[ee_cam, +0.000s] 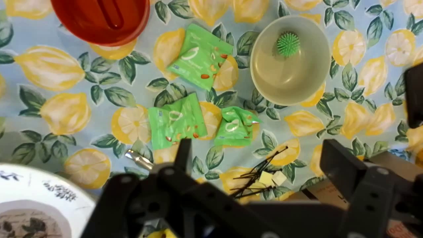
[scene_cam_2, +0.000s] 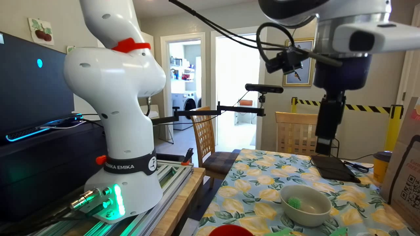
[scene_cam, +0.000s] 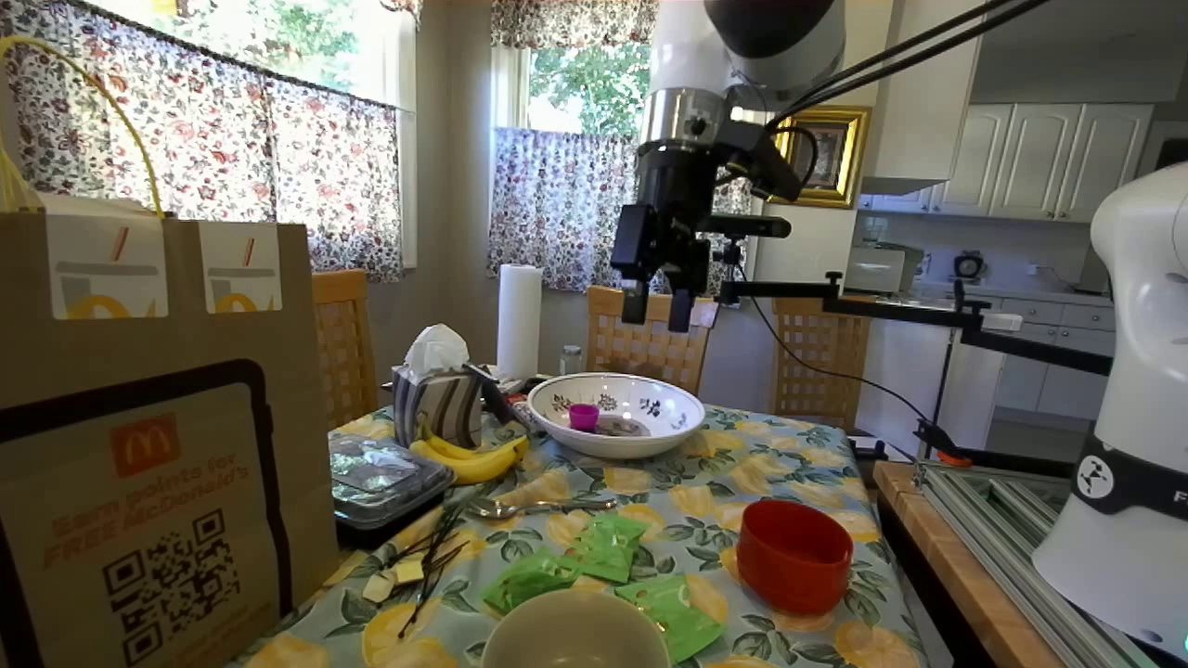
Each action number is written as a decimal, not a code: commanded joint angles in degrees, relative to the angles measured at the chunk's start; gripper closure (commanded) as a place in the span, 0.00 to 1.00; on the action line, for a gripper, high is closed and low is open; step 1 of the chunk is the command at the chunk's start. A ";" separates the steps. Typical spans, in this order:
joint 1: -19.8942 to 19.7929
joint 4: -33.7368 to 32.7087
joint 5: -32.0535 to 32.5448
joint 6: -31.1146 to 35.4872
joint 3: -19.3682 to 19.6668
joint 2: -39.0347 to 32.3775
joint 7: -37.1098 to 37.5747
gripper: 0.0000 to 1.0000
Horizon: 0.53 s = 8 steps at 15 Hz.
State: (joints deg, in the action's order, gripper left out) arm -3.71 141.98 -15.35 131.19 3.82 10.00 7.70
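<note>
While the broadest area is taken up by a lemon-print tablecloth (scene_cam: pixel 691 492), one edge of it is occupied by a tall McDonald's paper bag (scene_cam: pixel 162 436). The gripper (scene_cam: pixel 657 311) is held pointing down, raised well above the cloth, and its fingers (ee_cam: pixel 183 155) are spread wide apart. A wide white bowl (scene_cam: pixel 668 413), decorated with leaf sprigs, is set well away from the bag. A flat plastic box (scene_cam: pixel 390 475) is placed near the bag, and some bananas (scene_cam: pixel 478 466) are laid just beside it. A red bowl (scene_cam: pixel 794 580) is stood near the cloth's edge and a beige bowl (ee_cam: pixel 284 82) apart from it, both upright. By these two, green packets (ee_cam: pixel 178 122) (nuts are pictured on their fronts) are scattered near one another. In the wrist view, silver cutlery (ee_cam: pixel 140 160) is partly hidden by the gripper, while dark strands (ee_cam: pixel 253 177), gathered in a loose tangle, are framed between the fingers. A small pink cup (scene_cam: pixel 583 417) is contained in the white bowl, and a spiky green ball (ee_cam: pixel 288 44) in the beige bowl. Smallest of all, pale yellow squares (ee_cam: pixel 266 178) are strewn among the strands.
</note>
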 commanded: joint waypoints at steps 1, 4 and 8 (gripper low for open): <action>1.14 -4.14 -3.80 3.23 0.32 -9.53 -6.27 0.00; 1.33 -5.60 -1.57 9.34 -1.01 -15.71 -7.30 0.00; 1.38 -8.19 1.59 12.94 -2.15 -21.91 -7.23 0.00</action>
State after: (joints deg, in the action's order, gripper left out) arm -2.41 137.35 -15.57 143.11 2.08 -7.09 1.94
